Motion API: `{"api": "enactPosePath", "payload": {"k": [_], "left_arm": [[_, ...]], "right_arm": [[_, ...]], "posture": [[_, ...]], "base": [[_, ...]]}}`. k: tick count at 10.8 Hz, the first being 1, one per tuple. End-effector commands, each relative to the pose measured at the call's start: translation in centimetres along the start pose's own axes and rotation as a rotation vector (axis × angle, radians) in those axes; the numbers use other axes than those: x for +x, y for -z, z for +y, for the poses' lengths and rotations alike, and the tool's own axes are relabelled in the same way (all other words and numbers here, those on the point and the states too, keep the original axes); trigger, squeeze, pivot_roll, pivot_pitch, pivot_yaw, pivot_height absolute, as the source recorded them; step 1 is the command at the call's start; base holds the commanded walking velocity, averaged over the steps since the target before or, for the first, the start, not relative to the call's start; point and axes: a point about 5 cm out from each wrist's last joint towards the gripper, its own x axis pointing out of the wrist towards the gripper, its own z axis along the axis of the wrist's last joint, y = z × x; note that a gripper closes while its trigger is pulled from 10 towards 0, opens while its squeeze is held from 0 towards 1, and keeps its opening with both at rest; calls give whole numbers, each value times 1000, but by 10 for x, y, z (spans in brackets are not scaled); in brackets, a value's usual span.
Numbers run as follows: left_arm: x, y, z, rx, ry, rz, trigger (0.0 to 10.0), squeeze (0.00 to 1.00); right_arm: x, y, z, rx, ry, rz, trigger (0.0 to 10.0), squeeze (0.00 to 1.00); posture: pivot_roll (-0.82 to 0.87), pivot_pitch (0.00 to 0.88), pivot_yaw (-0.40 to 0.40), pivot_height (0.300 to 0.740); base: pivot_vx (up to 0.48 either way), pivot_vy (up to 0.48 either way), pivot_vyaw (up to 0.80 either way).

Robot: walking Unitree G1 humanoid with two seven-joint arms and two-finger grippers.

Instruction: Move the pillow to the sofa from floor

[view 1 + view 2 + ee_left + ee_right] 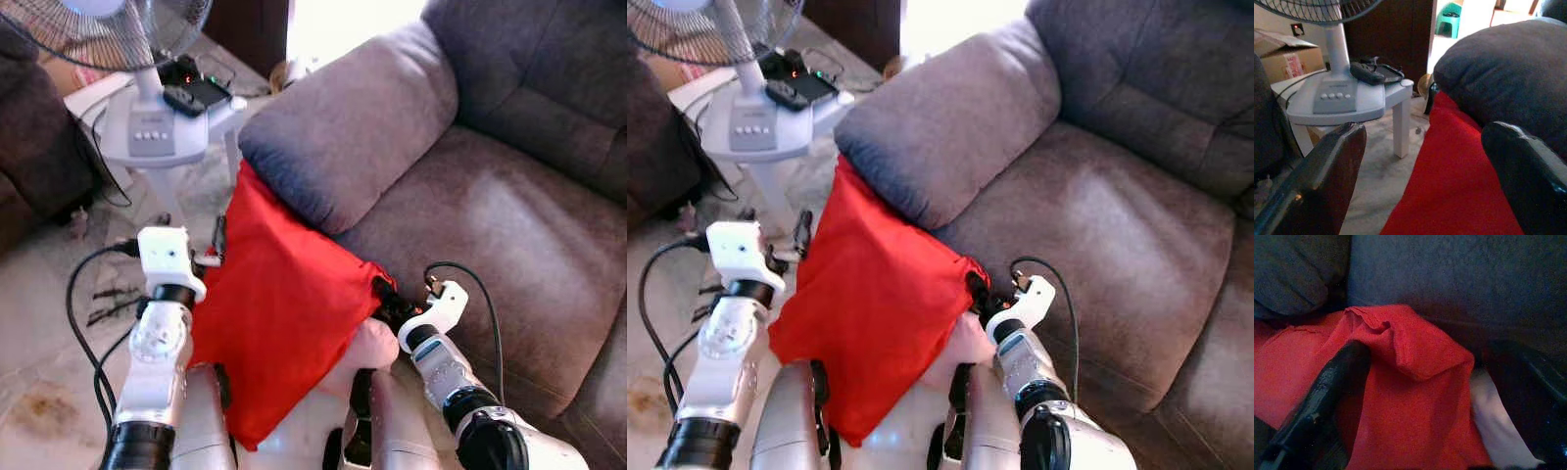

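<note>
The red pillow [279, 313] hangs tilted in front of me, its upper corner against the grey sofa's armrest [343, 127]. Something pale pink and rounded shows at its lower right edge. My right gripper [387, 302] is open around the pillow's right corner, just at the front edge of the sofa seat [500, 235]. In the right wrist view the bunched red fabric [1410, 357] lies between the two black fingers [1337, 377]. At the pillow's left edge my left gripper [217, 245] stands open, one finger beside the fabric.
A white standing fan [147, 127] sits on a small white table [230, 113] to the left, with a remote [184, 98] and a black device beside it. Black cables [83, 294] trail over the marble floor. A dark chair [29, 147] is at far left.
</note>
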Motion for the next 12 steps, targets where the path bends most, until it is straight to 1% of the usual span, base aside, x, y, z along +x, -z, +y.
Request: {"api": "enactPosePath", "payload": {"k": [1, 3, 4, 5, 6, 7, 8, 9, 10, 12], "left_arm": [[-3, -3, -3, -13, 20, 5, 10000, 0], [-3, -7, -4, -15, 36, 16, 10000, 0], [-2, -10, -8, -12, 65, 20, 10000, 0], [-1, -9, -10, -10, 76, 24, 10000, 0], [0, -9, -10, -9, 78, 26, 10000, 0], [3, -9, -12, -9, 84, 26, 10000, 0], [5, -9, -13, -7, 90, 24, 10000, 0], [7, -10, -14, -6, 95, 21, 10000, 0], [8, -10, -14, -6, 99, 22, 10000, 0], [9, -14, -14, -2, 104, 21, 10000, 0]], "right_arm": [[0, -3, -1, 17, -3, -14, 10000, 0], [1, -4, 1, 50, 4, -30, 10000, 0], [2, -14, 2, 61, -4, -79, 10000, 0], [1, -23, -1, 60, 17, -117, 10000, 0], [0, -28, -4, 48, 38, -137, 10000, 0], [-3, -38, -11, -26, 97, -166, 10000, 0], [-6, -38, -17, -52, 115, -160, 10000, 0], [-8, -36, -20, -38, 112, -153, 10000, 0], [-8, -33, -20, -2, 96, -148, 10000, 0], [-6, -24, -15, -15, 87, -116, 10000, 0]], "posture": [[151, 257, -150, 579], [154, 268, -145, 579], [150, 264, -140, 579], [148, 257, -138, 579], [146, 255, -138, 579], [138, 241, -138, 579], [136, 228, -135, 579], [133, 221, -132, 579], [132, 221, -129, 579], [146, 230, -126, 579]], "base": [[0, 0, 0], [0, 0, 0], [0, 0, 0], [0, 0, 0], [0, 0, 0], [0, 0, 0], [0, 0, 0], [0, 0, 0], [0, 0, 0], [0, 0, 0]]}}
